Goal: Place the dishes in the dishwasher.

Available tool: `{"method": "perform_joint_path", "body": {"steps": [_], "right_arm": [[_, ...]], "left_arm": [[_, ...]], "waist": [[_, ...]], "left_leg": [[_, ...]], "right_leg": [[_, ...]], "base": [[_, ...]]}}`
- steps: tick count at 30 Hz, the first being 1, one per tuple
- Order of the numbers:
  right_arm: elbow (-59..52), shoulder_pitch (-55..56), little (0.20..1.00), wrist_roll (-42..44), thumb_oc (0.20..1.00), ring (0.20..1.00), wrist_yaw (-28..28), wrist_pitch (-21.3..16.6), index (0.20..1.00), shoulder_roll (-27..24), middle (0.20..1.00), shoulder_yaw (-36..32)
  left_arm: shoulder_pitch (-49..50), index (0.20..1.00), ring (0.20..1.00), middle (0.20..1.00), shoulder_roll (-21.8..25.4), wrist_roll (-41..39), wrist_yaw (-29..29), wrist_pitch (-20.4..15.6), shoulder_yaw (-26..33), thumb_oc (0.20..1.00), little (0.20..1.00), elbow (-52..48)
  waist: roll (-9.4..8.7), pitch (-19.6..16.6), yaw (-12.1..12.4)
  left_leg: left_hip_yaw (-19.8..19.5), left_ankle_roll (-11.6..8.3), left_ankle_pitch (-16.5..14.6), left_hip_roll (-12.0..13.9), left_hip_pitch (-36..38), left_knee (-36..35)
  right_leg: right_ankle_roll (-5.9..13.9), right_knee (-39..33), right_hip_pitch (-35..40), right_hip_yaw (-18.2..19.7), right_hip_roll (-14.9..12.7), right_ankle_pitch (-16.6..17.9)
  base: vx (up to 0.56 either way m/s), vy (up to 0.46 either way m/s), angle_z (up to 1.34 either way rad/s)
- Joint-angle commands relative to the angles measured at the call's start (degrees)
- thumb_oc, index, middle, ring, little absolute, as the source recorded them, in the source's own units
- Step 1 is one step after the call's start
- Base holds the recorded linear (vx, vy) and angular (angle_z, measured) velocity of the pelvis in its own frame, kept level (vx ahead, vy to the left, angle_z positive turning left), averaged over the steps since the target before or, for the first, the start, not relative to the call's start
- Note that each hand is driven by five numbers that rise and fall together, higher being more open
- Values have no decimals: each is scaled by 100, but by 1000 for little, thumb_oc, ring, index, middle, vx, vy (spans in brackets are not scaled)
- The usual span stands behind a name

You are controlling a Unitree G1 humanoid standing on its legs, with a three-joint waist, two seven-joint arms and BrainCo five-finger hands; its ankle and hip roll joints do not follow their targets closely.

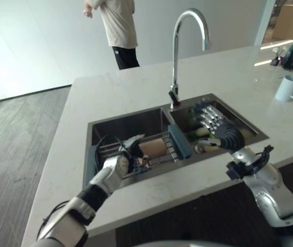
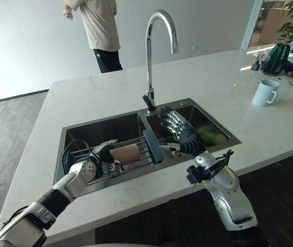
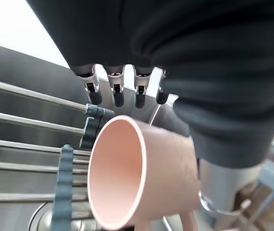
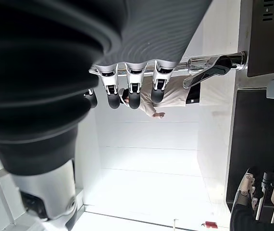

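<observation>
- Left eye view: pink cup (image 1: 154, 148) lies on its side on the rack (image 1: 136, 154) over the left basin of the sink (image 1: 136, 121).
- Left hand (image 1: 116, 165) sits at the cup's near end; left wrist view shows its fingers (image 3: 93, 91) straight, holding nothing.
- Right hand (image 1: 213, 126) hovers over the right basin, fingers spread, empty.
- White mug (image 1: 289, 87) stands on the counter (image 1: 110, 92); a person (image 1: 118, 28) stands behind.
</observation>
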Motion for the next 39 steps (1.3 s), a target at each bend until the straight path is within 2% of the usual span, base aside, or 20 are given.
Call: {"method": "perform_joint_path", "body": {"steps": [1, 4, 9, 13, 24, 39], "right_arm": [[-214, -559, 1000, 239, 1000, 1000, 11, -205, 1000, -43, 1000, -133], [-220, -572, 1000, 211, 1000, 1000, 9, -200, 1000, -8, 1000, -123], [-260, -587, 1000, 227, 1000, 1000, 0, -145, 1000, -15, 1000, -96], [-271, -579, 1000, 249, 1000, 1000, 13, -118, 1000, -31, 1000, -111], [-317, -519, 1000, 229, 1000, 1000, 117, -44, 1000, 3, 1000, -122], [-346, -528, 1000, 243, 1000, 1000, 172, 65, 1000, -28, 1000, -173]], "left_arm": [[-631, 1000, 1000, 1000, 130, 502, 133, -192, 7, 1000, 1000, 361], [-679, 1000, 1000, 1000, 113, 585, 142, -151, 2, 1000, 1000, 384], [-731, 1000, 1000, 1000, 161, 1291, 494, -129, 11, 1000, 1000, 525], [-785, 1000, 1000, 1000, 158, 1439, 630, 21, 56, 1000, 1000, 656], [-792, 1000, 1000, 1000, 19, 1026, 720, -4, 138, 1000, 1000, 1100], [-811, 1000, 1000, 1000, -125, 925, 728, -13, 63, 1000, 1000, 1366]], "waist": [[73, 109, -175], [77, 109, -186], [80, 109, -214], [72, 97, -238], [84, 78, -342], [95, 85, -454]], "left_leg": [[30, 32, -128, 207, 4, 38], [28, 37, -132, 200, 1, 38], [45, 36, -134, 194, 14, 38], [40, 38, -141, 182, 8, 38], [93, 70, -178, 140, 43, 38], [167, 95, -218, 104, 75, 38]], "right_leg": [[450, 72, 425, -6, -287, -527], [449, 73, 415, 5, -284, -524], [442, 85, 414, 53, -272, -532], [440, 91, 396, 88, -266, -528], [455, 105, 370, 199, -261, -521], [473, 103, 333, 296, -242, -507]], "base": [[0, 0, 0], [0, 0, 0], [37, 8, -8], [14, 4, -4], [8, 6, -1], [1, 2, -4]]}}
